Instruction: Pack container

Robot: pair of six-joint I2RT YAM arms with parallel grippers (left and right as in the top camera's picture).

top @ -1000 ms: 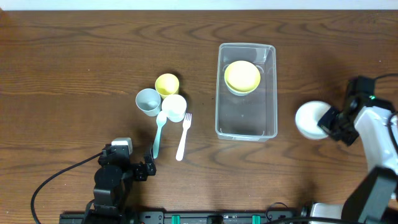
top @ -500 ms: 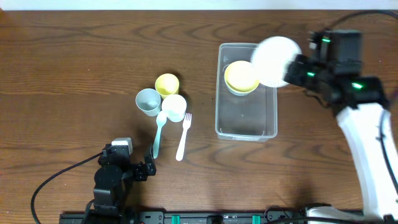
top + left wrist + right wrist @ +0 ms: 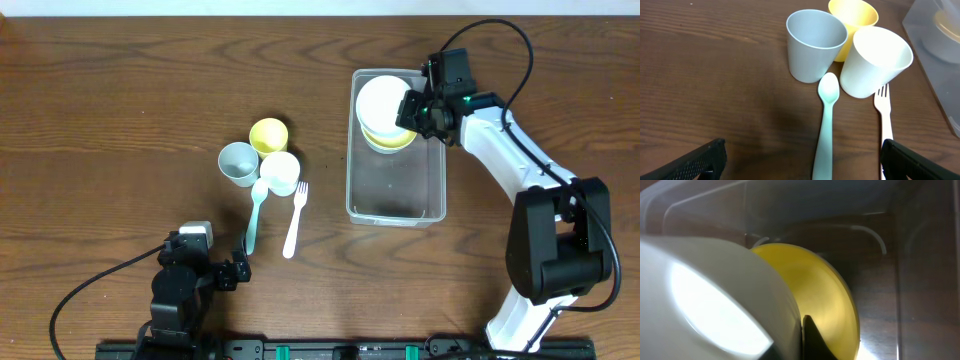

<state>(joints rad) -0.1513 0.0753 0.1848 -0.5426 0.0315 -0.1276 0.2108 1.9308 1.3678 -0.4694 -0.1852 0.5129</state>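
The clear container stands right of centre, with a yellow bowl in its far end. My right gripper is shut on the rim of a white bowl and holds it over the yellow bowl; the wrist view shows the white bowl against the yellow bowl. My left gripper is open near the front edge, empty above the table, short of a mint spoon.
A grey cup, a yellow cup and a white cup cluster left of the container. The mint spoon and a white fork lie in front of them.
My right arm carried the white bowl from the table's right side up and left to above the yellow bowl in the container. The left arm has not moved.
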